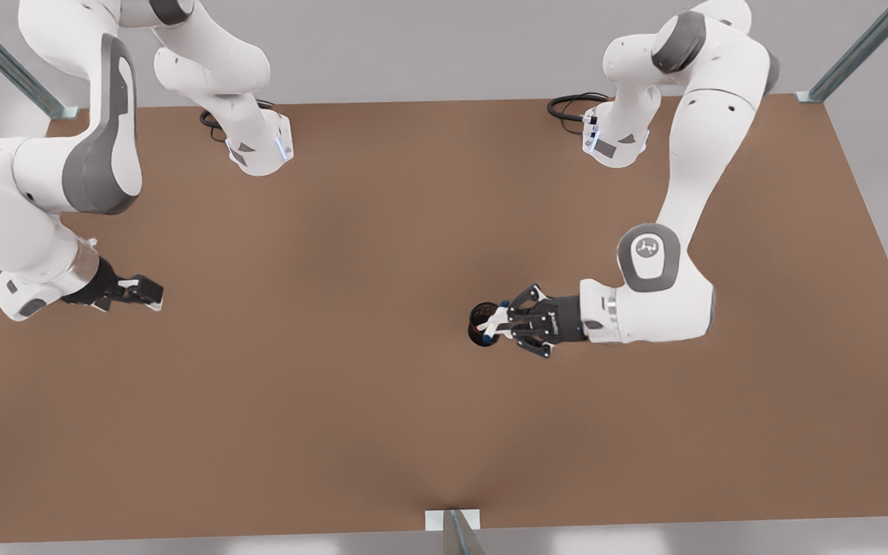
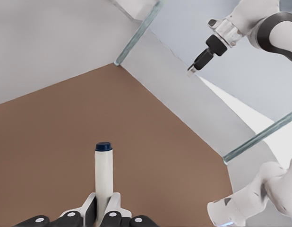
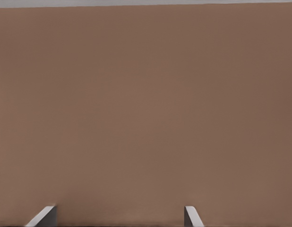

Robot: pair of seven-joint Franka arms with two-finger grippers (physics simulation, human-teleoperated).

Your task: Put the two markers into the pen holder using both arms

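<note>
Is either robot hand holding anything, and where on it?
The left gripper pinches the blue marker by its white barrel; the right gripper is open and holds nothing.
</note>
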